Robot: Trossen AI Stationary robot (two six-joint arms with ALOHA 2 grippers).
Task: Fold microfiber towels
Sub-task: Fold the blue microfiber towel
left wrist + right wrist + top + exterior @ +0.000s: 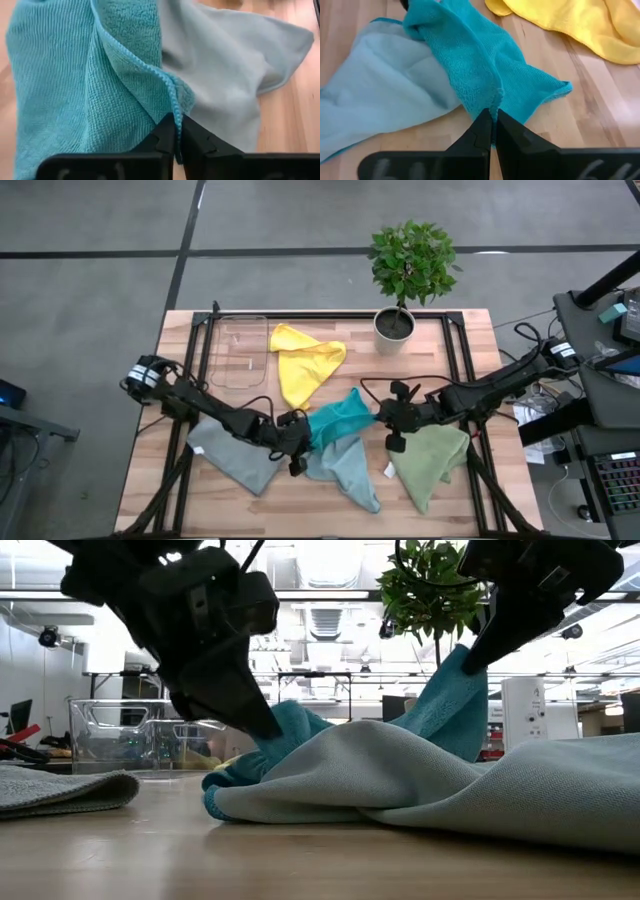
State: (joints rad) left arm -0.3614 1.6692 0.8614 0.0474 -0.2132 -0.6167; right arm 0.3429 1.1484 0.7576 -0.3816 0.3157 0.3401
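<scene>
Pinching the teal towel (338, 420) from both ends, I have each gripper clamped tight on an edge of it. My left gripper (176, 142) has its fingers together on the hemmed edge at the towel's left end, just above the table (150, 470); the wrist view shows the hem caught between the two tips. My right gripper (492, 125) is closed on a fold at the towel's right end, and in the low view that end stands lifted into a peak while the left end sits bunched low.

The teal towel lies mid-table, partly on top of the light blue towel (350, 472), which spreads toward the near edge. The grey towel (235, 460) lies flat under my left arm, just left of them. The olive towel (430, 460) lies to the right beneath my right arm, with a white tag (389, 471) at its left edge. The yellow towel (303, 362) sits crumpled farther back, beside the clear bin (238, 352), with a potted plant (400, 280) at the back edge.
</scene>
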